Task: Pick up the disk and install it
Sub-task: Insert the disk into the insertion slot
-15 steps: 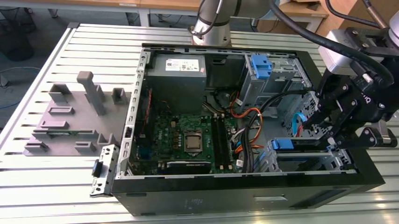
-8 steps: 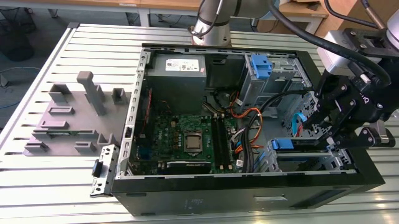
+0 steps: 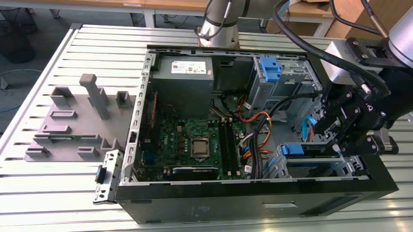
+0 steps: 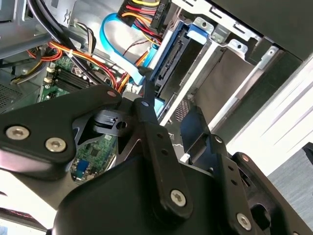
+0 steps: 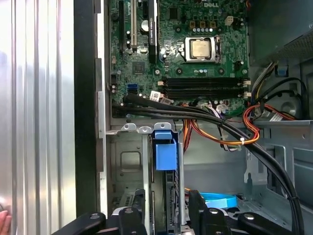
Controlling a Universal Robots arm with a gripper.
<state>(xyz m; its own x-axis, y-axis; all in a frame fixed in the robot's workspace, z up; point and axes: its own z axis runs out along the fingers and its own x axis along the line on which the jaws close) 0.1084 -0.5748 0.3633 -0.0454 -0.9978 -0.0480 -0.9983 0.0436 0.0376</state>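
The disk [image 5: 165, 156], edged by its blue carrier, stands upright in the drive cage [image 3: 322, 166] at the near corner of the open computer case [image 3: 258, 198], on the exterior view's right. The gripper [image 3: 339, 140] hangs just above that cage, beside the orange cables [image 5: 220, 134]. I cannot tell whether its fingers are open or closed on the disk. The motherboard [image 3: 193, 145] lies to the exterior view's left.
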